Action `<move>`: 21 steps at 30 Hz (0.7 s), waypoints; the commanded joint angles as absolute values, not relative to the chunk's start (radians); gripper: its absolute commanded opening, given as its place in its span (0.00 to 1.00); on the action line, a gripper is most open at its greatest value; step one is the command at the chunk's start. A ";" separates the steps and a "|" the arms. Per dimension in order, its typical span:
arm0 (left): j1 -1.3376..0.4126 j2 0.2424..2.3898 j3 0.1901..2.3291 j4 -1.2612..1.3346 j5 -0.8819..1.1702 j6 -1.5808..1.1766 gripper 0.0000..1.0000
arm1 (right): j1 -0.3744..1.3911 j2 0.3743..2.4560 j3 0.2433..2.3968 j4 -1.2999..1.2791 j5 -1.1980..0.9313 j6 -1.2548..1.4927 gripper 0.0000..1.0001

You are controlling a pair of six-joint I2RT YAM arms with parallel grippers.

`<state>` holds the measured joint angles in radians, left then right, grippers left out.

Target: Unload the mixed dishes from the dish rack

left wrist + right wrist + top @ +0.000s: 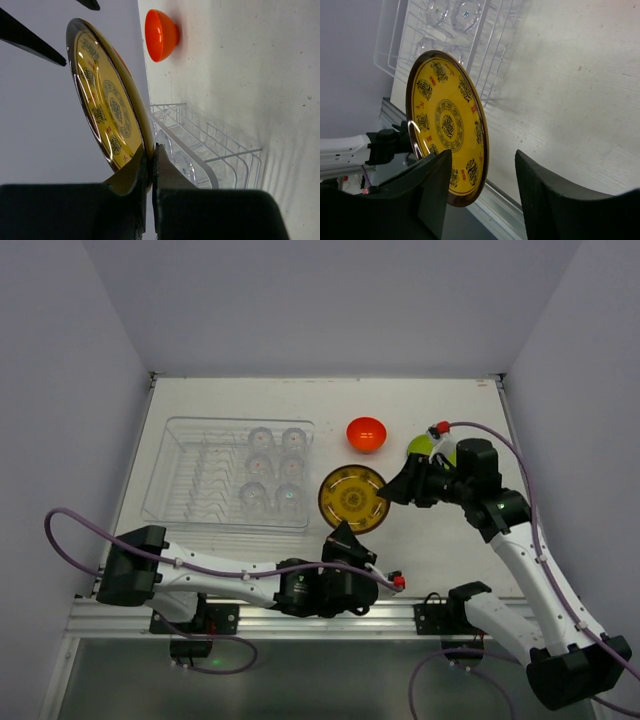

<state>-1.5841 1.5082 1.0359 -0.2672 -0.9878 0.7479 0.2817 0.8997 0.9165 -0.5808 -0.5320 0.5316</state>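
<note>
My left gripper [347, 531] is shut on the near rim of a yellow plate with a dark pattern [352, 498] and holds it up roughly level, just right of the clear dish rack [200, 480]. In the left wrist view the jaws [151, 152] pinch the plate's rim [105, 100]. My right gripper [397, 488] is open at the plate's right edge. In the right wrist view the plate [447, 125] is between its spread fingers [482, 185], closer to the left one. Several clear glasses [275, 468] stand in the rack. The orange bowl [366, 434] sits on the table.
A lime-green plate [424, 446] lies on the table behind the right gripper, partly hidden by it. The rack's left half holds only bare dividers [205, 480]. The rack also shows in the left wrist view [205, 150] and in the right wrist view [420, 35].
</note>
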 commanded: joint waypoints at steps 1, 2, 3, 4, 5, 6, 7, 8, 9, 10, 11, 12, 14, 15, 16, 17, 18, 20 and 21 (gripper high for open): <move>-1.598 1.459 0.988 -0.112 -1.017 0.911 0.00 | 0.310 0.917 0.891 -0.577 -0.520 0.486 0.53; -1.600 1.459 0.983 -0.107 -1.019 0.914 0.00 | 0.313 0.923 0.888 -0.569 -0.526 0.485 0.50; -1.598 1.460 0.974 -0.094 -1.020 0.922 0.00 | 0.317 0.928 0.881 -0.565 -0.534 0.482 0.44; -1.598 1.459 0.970 -0.091 -1.020 0.923 0.00 | 0.319 0.933 0.876 -0.558 -0.537 0.482 0.39; -1.600 1.459 0.965 -0.084 -1.019 0.925 0.00 | 0.321 0.939 0.870 -0.552 -0.543 0.482 0.34; -1.598 1.459 0.962 -0.074 -1.017 0.927 0.00 | 0.322 0.937 0.859 -0.536 -0.549 0.485 0.31; -1.598 1.459 0.948 -0.063 -1.014 0.930 0.00 | 0.324 0.937 0.853 -0.525 -0.564 0.486 0.28; -1.600 1.454 0.940 -0.049 -1.012 0.936 0.00 | 0.322 0.939 0.847 -0.516 -0.574 0.488 0.26; -1.598 1.448 0.931 -0.022 -1.012 0.945 0.00 | 0.324 0.940 0.838 -0.497 -0.581 0.489 0.24; -1.600 1.445 0.919 -0.018 -1.005 0.948 0.00 | 0.324 0.940 0.831 -0.486 -0.600 0.489 0.15; -1.598 1.440 0.914 -0.014 -1.003 0.951 0.00 | 0.324 0.942 0.825 -0.470 -0.604 0.491 0.06; -1.598 1.430 0.910 0.027 -1.000 0.950 0.00 | 0.324 0.943 0.818 -0.466 -0.603 0.494 0.00; -1.597 1.416 0.904 0.040 -0.994 0.946 0.00 | 0.322 0.928 0.808 -0.442 -0.595 0.506 0.00; -1.597 1.404 0.905 0.043 -0.991 0.940 0.00 | 0.322 0.917 0.795 -0.433 -0.588 0.526 0.00; -1.594 1.396 0.905 0.044 -0.989 0.937 0.09 | 0.324 0.905 0.789 -0.423 -0.572 0.537 0.00; -1.585 1.382 0.904 0.049 -0.989 0.931 0.42 | 0.321 0.884 0.779 -0.408 -0.528 0.548 0.00; -1.574 1.375 0.905 0.061 -0.991 0.928 0.54 | 0.316 0.876 0.776 -0.400 -0.503 0.569 0.00; -1.549 1.356 0.907 0.072 -0.997 0.922 1.00 | 0.267 0.870 0.769 -0.381 -0.473 0.594 0.00; -1.516 1.330 0.914 0.069 -1.002 0.916 1.00 | 0.235 0.870 0.755 -0.371 -0.469 0.623 0.00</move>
<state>-1.5703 1.4128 0.8883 -0.0174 -0.9760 0.9024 0.2977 0.8890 0.7712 -0.4618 -0.5377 0.5701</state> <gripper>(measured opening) 0.944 0.037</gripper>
